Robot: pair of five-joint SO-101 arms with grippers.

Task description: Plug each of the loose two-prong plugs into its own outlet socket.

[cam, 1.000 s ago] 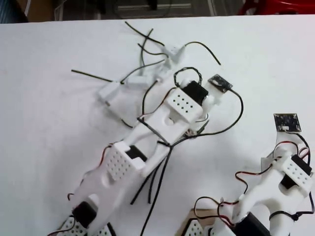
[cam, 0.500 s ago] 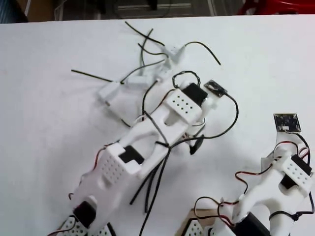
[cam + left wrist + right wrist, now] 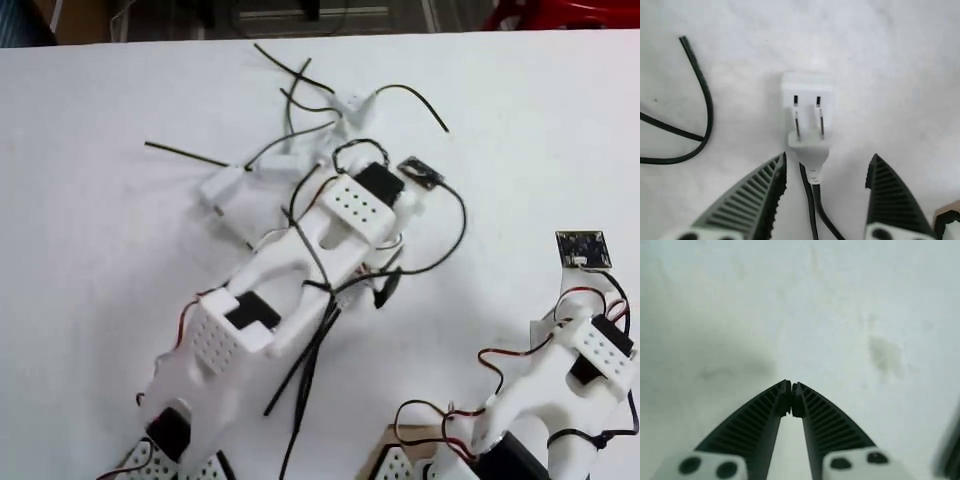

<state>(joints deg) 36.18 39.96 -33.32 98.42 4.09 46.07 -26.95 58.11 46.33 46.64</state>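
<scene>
Plug [image 3: 809, 150] not seated in outlet socket [image 3: 806, 86], at tips of spread left gripper [image 3: 829, 156]; right gripper [image 3: 791, 386] closed, empty.

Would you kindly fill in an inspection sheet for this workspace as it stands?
Surface: white table.
Job's things: plug at its socket, prongs fully exposed; other white pieces among the cords.
Clutter: nothing seen.
Grippers: left gripper open astride the plug's cord; right gripper shut, holding nothing.
Cables: loose black cords curl on the table.
Surroundings: red object beyond the far edge.
</scene>
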